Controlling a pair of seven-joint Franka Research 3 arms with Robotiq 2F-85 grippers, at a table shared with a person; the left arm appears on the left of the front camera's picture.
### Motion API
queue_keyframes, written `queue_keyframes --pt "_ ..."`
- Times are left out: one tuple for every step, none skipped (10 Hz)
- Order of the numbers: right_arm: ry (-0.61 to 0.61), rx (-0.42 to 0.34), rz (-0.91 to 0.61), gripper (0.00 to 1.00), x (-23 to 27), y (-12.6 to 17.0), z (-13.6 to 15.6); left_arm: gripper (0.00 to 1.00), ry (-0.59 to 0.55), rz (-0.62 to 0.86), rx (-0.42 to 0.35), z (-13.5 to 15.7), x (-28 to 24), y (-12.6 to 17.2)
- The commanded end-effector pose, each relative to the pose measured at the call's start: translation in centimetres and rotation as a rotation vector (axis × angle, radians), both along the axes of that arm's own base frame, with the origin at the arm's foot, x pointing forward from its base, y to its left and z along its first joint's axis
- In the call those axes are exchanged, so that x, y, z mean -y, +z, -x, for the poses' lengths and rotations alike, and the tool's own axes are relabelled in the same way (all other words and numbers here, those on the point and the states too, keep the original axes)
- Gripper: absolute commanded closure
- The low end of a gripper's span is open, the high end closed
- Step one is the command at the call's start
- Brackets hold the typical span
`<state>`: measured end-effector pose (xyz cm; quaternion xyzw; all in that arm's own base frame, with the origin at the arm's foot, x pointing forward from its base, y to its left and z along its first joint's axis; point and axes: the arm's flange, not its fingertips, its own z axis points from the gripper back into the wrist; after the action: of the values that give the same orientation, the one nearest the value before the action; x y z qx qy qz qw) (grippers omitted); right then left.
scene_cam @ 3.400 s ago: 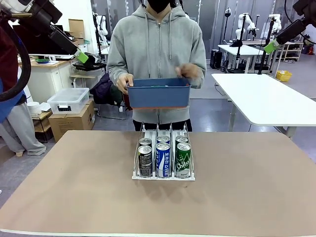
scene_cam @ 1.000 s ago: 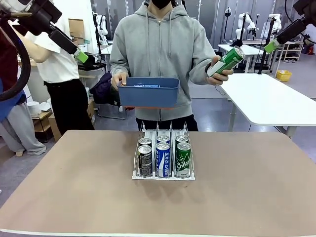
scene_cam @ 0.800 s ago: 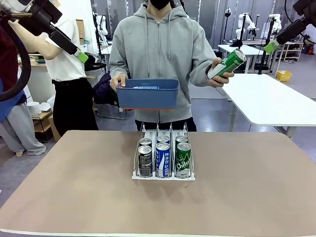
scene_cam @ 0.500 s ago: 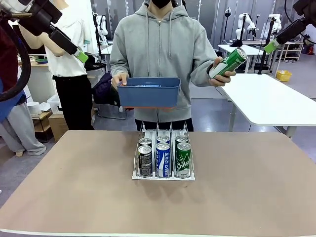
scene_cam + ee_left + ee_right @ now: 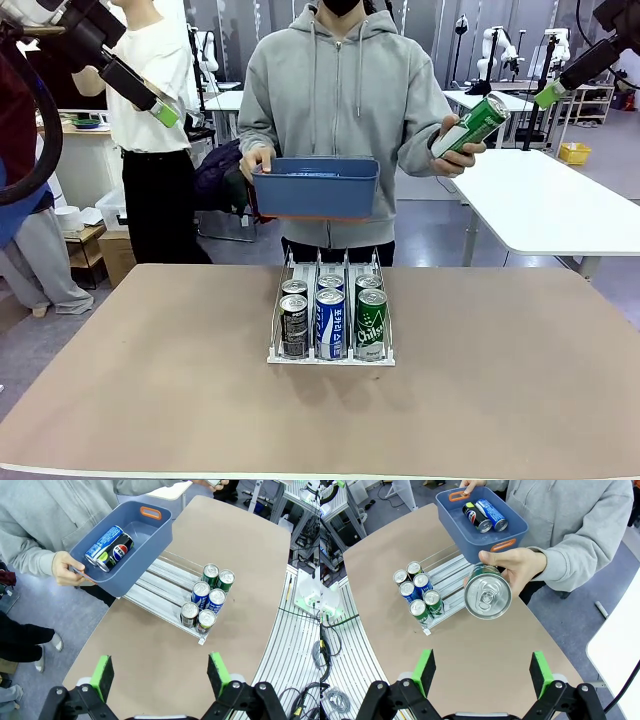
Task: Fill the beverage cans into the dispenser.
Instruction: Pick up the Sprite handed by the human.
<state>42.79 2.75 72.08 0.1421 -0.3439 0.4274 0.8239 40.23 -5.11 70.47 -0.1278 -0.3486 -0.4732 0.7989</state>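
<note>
The table [image 5: 520, 400] lies well below both grippers. The dispenser [image 5: 447, 570] sits below and ahead of the right gripper [image 5: 481, 655]. It holds six loaded cans [image 5: 417, 592], two at the front of each lane, and the rear rails are free. The person holds the blue bin [image 5: 470, 536] beyond the dispenser, with two bin cans [image 5: 484, 514] lying inside. The green can [image 5: 487, 596] is directly ahead of the right gripper, centred on its gap, silver top facing it. The person's hand [image 5: 517, 565] wraps its body. The right jaws are wide apart and empty, and the left gripper [image 5: 160, 656] likewise.

Recommendation: advance straight and close the pads [image 5: 426, 670] across the body near the top, clear of that hand. Confirm the hold before release.
</note>
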Motion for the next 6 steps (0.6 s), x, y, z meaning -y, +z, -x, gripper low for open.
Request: queue_keyframes --pt "-0.006 0.005 -0.001 0.00 0.03 -0.02 0.07 0.00 0.009 0.000 -0.001 -0.12 -0.21 -0.05" --pt "-0.006 0.005 -0.001 0.00 0.03 -0.02 0.07 0.00 0.009 0.000 -0.001 -0.12 -0.21 -0.05" --pt "-0.006 0.005 -0.001 0.00 0.03 -0.02 0.07 0.00 0.009 0.000 -0.001 -0.12 -0.21 -0.05" --pt "-0.006 0.005 -0.001 0.00 0.03 -0.02 0.07 0.00 0.009 0.000 -0.001 -0.12 -0.21 -0.05" --pt "0.000 0.000 0.000 0.00 0.00 0.00 0.00 0.00 0.009 0.000 -0.001 -0.12 -0.21 -0.05" --pt "0.002 0.001 0.006 0.00 -0.16 -0.03 -0.38 0.00 0.009 0.000 -0.001 -0.12 -0.21 -0.05"
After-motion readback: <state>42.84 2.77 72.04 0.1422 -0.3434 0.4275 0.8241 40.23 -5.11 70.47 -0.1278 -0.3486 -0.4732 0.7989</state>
